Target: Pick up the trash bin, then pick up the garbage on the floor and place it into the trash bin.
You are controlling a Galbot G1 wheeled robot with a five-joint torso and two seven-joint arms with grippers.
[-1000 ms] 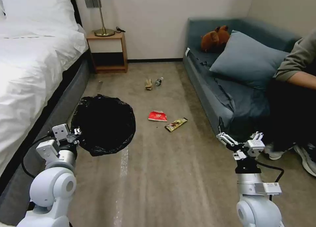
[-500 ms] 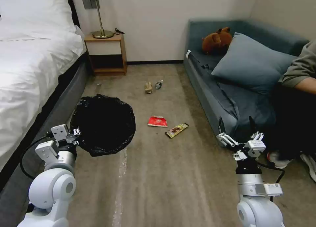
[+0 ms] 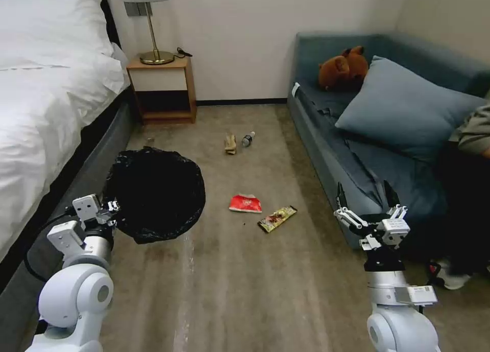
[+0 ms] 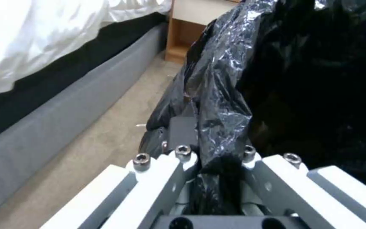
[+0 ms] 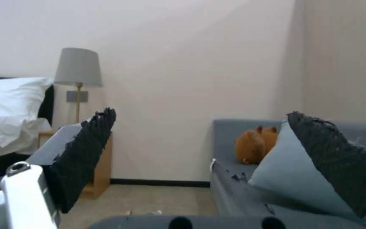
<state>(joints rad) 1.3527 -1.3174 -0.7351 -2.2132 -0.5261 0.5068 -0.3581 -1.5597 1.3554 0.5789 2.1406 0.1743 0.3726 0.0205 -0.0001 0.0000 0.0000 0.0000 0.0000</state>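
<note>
From my head I see my left gripper (image 3: 113, 207) clamped on the trash bin's (image 3: 153, 192) bag-lined rim beside the bed (image 3: 46, 112), garbage (image 3: 245, 203) ahead on the carpet; my left wrist shows my fingers (image 4: 183, 128) pinching black bag (image 4: 221, 95); my right gripper (image 5: 217, 165) hangs spread wide, holding nothing.

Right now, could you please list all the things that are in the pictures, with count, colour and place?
trash bin: 1, black bag lining, beside the bed
red snack packet: 1, floor centre
bar wrapper: 1, yellow-brown, beside the packet
paper piece: 1, tan, farther floor
bottle: 1, clear, beside the paper
bed: 1, white
nightstand: 1, wooden
lamp: 1, on nightstand
sofa: 1, blue
pillow: 1, blue, on sofa
plush toy: 1, brown, on sofa
left gripper: shut on bin edge
right gripper: open, before sofa
</note>
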